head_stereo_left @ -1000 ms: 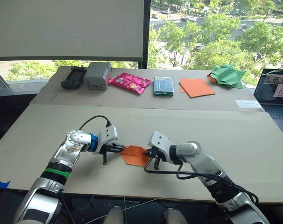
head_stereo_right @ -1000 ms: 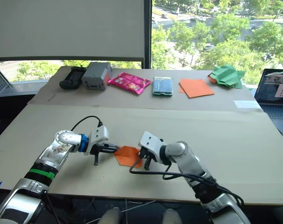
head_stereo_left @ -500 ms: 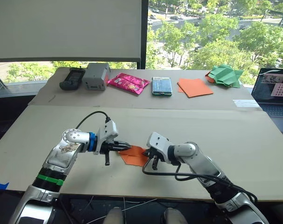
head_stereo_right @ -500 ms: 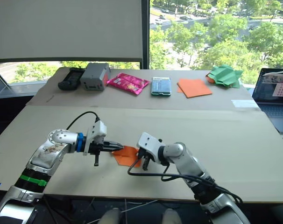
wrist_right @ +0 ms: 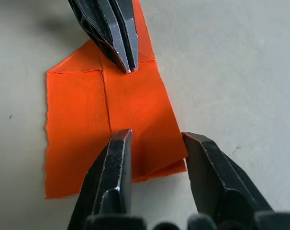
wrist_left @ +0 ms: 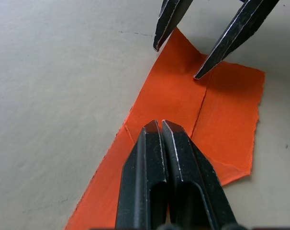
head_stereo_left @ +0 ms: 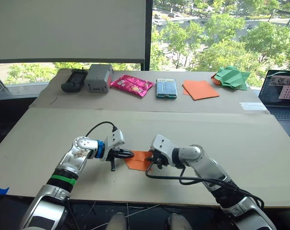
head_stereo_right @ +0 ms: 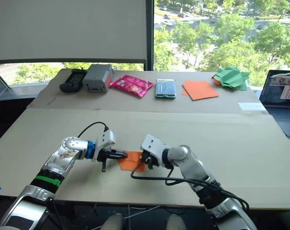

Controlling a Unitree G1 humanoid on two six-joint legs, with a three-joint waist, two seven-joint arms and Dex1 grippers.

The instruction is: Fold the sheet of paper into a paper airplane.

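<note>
Thin, limp sheet of paper (wrist_left: pixel 183 115) flat on worktop (head_stereo_left: pixel 240 143); pinned by closed left hand (wrist_left: pixel 161 125), straddled by parted right hand (wrist_right: pixel 154 139). Best lifted by a free edge.

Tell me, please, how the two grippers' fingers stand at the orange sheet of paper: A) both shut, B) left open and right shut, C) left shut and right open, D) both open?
C: the left gripper presses its closed fingers onto the sheet of paper, while the right gripper has its fingers spread over the paper's edge.
</note>
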